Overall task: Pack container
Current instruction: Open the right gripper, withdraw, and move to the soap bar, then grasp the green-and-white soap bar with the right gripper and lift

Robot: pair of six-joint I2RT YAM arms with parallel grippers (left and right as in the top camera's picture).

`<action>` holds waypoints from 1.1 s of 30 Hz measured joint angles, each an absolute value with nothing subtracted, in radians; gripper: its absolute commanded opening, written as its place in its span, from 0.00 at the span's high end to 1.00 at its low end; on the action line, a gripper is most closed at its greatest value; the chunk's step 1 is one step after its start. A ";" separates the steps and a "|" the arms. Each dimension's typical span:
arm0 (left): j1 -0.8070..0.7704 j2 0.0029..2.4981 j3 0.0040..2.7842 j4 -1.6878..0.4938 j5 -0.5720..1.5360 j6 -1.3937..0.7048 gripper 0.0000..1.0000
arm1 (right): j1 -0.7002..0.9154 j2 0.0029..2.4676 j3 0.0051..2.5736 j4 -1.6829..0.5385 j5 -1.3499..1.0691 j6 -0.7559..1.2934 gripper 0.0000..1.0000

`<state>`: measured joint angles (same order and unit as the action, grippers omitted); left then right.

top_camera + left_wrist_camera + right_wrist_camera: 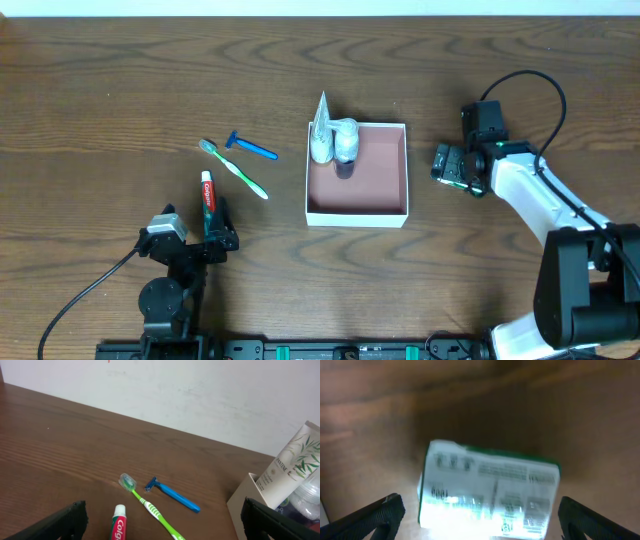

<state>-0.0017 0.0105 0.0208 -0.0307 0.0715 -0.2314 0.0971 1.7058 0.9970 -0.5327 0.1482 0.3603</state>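
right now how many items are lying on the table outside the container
4. The green toothbrush, blue razor and Colgate toothpaste tube lie left of the container; a green-and-white carton lies under the right wrist camera. More could be hidden from view.

The table is dark brown with wood grain. The box has white walls and a reddish-brown floor. The toothbrush is green and white, the razor blue, the toothpaste red and white. The Pantene tube shows green leaves on white.
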 measured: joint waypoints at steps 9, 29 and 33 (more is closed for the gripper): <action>-0.002 0.010 0.021 -0.031 0.071 -0.232 0.02 | 0.078 1.744 0.997 -0.477 0.116 0.330 0.03; -0.002 0.010 0.021 -0.031 0.072 -0.232 0.02 | 0.074 1.761 0.992 -0.461 0.124 0.305 0.06; -0.002 0.010 0.021 -0.031 0.072 -0.232 0.02 | 0.074 1.761 0.981 -0.469 0.120 0.299 0.04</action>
<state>-0.0017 0.0101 0.0208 -0.0311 0.0715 -0.2317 0.0742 1.7615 0.9806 -0.4694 0.1204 0.2989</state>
